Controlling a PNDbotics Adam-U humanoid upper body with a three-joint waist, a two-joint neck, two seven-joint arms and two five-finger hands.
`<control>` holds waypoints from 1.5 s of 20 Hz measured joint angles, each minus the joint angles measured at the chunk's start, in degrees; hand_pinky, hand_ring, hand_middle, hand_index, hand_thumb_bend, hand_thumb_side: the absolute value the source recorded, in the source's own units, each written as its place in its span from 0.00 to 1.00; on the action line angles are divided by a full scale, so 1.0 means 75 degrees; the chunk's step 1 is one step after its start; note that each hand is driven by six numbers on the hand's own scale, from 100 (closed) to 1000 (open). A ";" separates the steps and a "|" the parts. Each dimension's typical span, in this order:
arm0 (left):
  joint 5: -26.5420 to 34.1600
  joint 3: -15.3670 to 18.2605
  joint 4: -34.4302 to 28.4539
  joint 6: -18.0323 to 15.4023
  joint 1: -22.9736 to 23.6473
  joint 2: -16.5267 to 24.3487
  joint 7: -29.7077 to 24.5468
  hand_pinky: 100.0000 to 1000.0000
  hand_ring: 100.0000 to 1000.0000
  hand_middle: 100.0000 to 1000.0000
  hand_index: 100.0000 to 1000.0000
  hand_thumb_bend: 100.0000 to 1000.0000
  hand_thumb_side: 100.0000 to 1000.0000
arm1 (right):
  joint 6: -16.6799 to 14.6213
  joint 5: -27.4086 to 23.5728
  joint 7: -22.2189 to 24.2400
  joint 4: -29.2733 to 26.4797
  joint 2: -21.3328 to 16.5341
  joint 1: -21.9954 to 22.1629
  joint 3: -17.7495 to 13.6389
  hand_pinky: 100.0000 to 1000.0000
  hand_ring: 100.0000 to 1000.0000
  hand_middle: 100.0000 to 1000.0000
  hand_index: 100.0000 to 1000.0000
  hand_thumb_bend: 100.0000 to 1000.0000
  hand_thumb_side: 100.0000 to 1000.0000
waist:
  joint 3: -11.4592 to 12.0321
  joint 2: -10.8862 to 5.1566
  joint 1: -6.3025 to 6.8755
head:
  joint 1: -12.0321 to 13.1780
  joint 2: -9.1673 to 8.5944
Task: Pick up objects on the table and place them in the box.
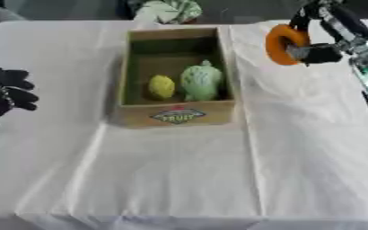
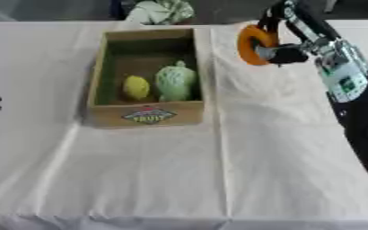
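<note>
White-clothed tabletop (image 1: 179, 179) is carrying a cardboard box (image 1: 174, 114) toward 12 o'clock, holding a pale green bumpy fruit (image 1: 199, 81) with a yellow lemon-like fruit (image 1: 161, 86) just apart from it at its 9 o'clock. Right hand (image 1: 317, 52), at 2 o'clock just beside the box, is grasping an orange ring-shaped object (image 1: 279, 44) in curled fingers above the cloth. Left hand (image 1: 10, 90) is idling at 9 o'clock, fingers open and holding nothing.

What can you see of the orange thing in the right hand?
The orange object is round and flattish with a smooth, bright skin, held on edge so one broad face shows. The right hand has its dark fingers curled round its right side. It hangs above the white cloth, just right of the box, not yet over it.
</note>
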 measured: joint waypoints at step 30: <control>0.0065 -0.0292 0.0045 -0.0028 -0.0139 -0.0256 -0.0433 0.51 0.52 0.52 0.70 0.00 0.89 | 0.0073 0.2372 0.0604 0.2666 0.2119 -0.1322 -0.0345 0.58 0.59 0.58 0.72 0.12 0.18 | 0.0833 -0.0016 0.0003 | -0.0763 -0.0018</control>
